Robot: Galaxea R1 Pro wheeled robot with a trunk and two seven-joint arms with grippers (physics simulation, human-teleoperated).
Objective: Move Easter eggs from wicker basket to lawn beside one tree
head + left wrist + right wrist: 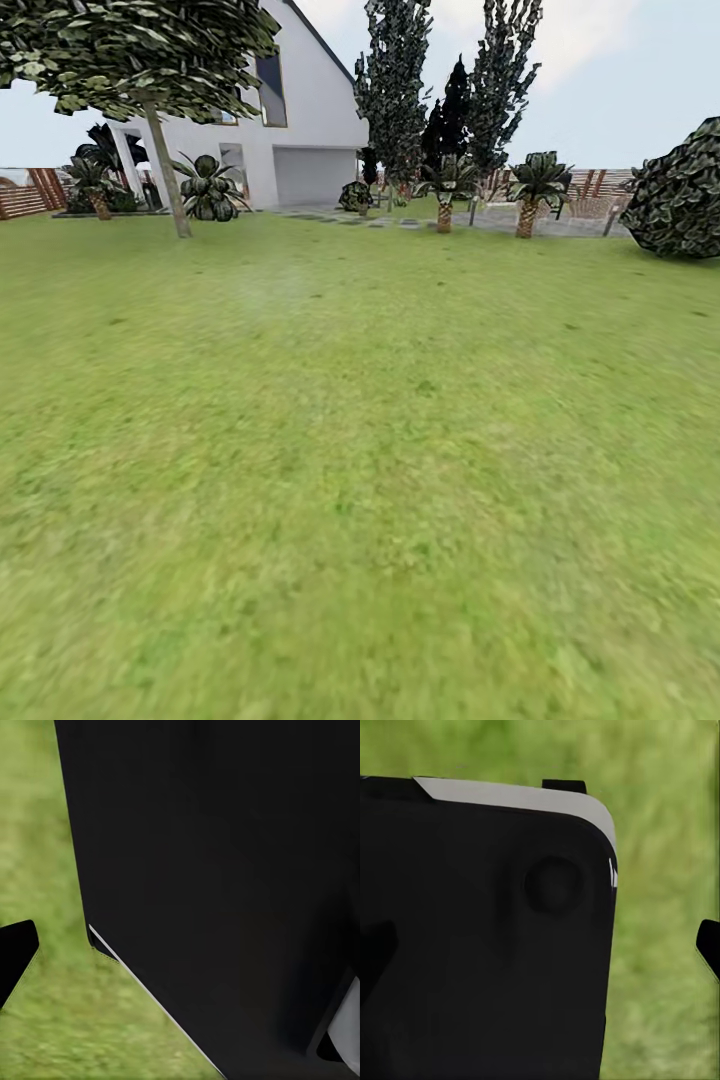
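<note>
Grass fills most of the head view: the lawn [360, 480] runs as a wide mottled green stretch from the near edge out to the far garden boundary. At its far left stands the tree [165, 165], a straight pale grey-beige trunk rooted in the grass under a dark, pale-speckled canopy of jagged leaf panels that reaches to the upper left corner. Just right of that trunk sits a low spiky plant [208, 190], and further left another like it [95, 185] beside a brown slatted fence [30, 192]. Behind them rises a white house [310, 120] with a pale garage door and a dark upper window. To the right of the house three tall narrow dark trees [395, 85] stand against the sky, with two short palms [527, 195] on scaly brown trunks at their feet, near a strip of grey paving [560, 225]. At the far right edge bulges a round dark leafy bush [685, 200]. In the left wrist view a large black body panel with a thin pale edge covers most of the frame, with grass beside it and one dark fingertip [15, 956] at the edge; whether the left gripper is spread or pressed together I cannot tell. In the right wrist view a black housing with a grey upper rim lies over blurred grass, one dark fingertip [709, 945] showing at each side; its state likewise cannot be told.
</note>
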